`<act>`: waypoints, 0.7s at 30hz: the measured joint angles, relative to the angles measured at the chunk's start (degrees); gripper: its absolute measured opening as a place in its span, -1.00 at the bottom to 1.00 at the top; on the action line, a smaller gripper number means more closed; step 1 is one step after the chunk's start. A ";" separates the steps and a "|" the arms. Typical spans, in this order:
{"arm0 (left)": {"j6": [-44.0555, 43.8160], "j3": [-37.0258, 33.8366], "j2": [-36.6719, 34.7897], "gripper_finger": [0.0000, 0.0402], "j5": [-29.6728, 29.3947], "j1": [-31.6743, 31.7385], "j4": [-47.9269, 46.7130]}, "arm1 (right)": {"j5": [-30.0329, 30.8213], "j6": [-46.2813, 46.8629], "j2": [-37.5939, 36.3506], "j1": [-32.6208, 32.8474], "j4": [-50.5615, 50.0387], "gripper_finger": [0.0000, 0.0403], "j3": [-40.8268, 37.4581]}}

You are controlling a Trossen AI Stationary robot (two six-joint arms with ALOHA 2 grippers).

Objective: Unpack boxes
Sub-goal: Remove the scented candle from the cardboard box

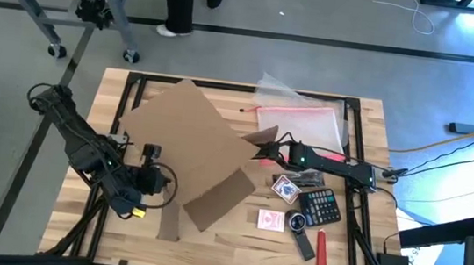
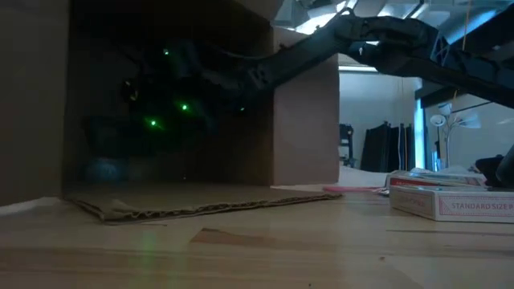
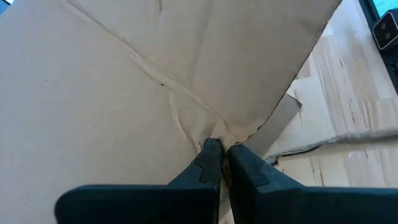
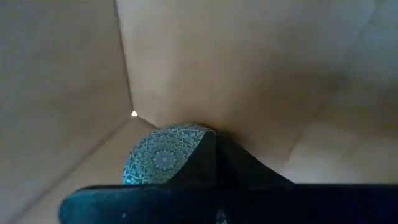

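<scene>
A: Wooden tabletop (image 1: 208, 244) with a black frame, grey floor around it. What is biggest on it?

B: The cardboard box (image 1: 192, 141), lying on its side at the middle of the tabletop, mouth facing the right arm, with one flap spread flat below it.

A: And the arms?

B: The left hand (image 3: 219, 149) is at the box's open end, fingers pinched shut on a corner of the cardboard. The right hand (image 4: 214, 146) is reaching deep inside the box; its fingers are closed, and a round thing with a teal pattern (image 4: 163, 155) sits right against them. Whether it is gripped or merely touched, I cannot tell.

A: What already lies outside?

B: To the right of the box: a clear pouch (image 1: 300, 117) with a pink edge above, then a calculator (image 1: 319, 206), two card decks (image 1: 285, 189) (image 1: 270, 220), and a red pen (image 1: 322, 254) nearest the tabletop's edge.

A: So how should this step go?

B: My judgement: the left hand should keep the box steady, so it does not slide or tip as the right arm withdraws. The right arm should pull straight back along the box's floor, low and slow, clear of the walls, then set the item beside the others.
</scene>
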 joint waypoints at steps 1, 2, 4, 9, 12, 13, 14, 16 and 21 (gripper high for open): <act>0.01 0.00 0.00 -0.98 -0.04 0.00 0.02 | -0.37 -0.11 0.00 0.37 -0.14 -1.00 0.00; 0.05 0.00 0.00 -0.98 -0.01 0.00 0.02 | -0.43 -0.25 0.00 0.59 -0.40 -1.00 0.00; -0.06 0.00 0.00 -0.98 0.20 -0.03 0.02 | 0.09 -0.54 -0.33 1.27 -1.90 -1.00 0.00; -0.12 0.04 0.00 -0.98 0.42 -0.11 -0.21 | 0.43 -1.68 -2.59 3.34 -10.33 -1.00 -0.11; -1.01 0.07 0.01 -0.98 0.37 -0.11 -0.57 | 0.48 -1.71 -4.32 4.16 -16.07 -1.00 -0.17; -1.20 0.07 0.00 -0.98 0.38 -0.11 -0.69 | 0.53 -1.71 -4.92 4.42 -18.11 -1.00 -0.20; -1.27 0.08 0.00 -0.98 0.45 -0.11 -0.77 | 0.58 -1.71 -5.45 4.70 -19.97 -1.00 -0.22; -1.15 0.11 -0.03 -0.98 0.69 -0.14 -1.11 | 1.31 -1.74 -6.58 5.30 -23.35 -1.00 -0.26; -1.15 0.15 -0.09 -0.98 1.44 -0.75 -1.31 | 3.40 -1.74 -8.97 6.88 -32.50 -1.00 -0.33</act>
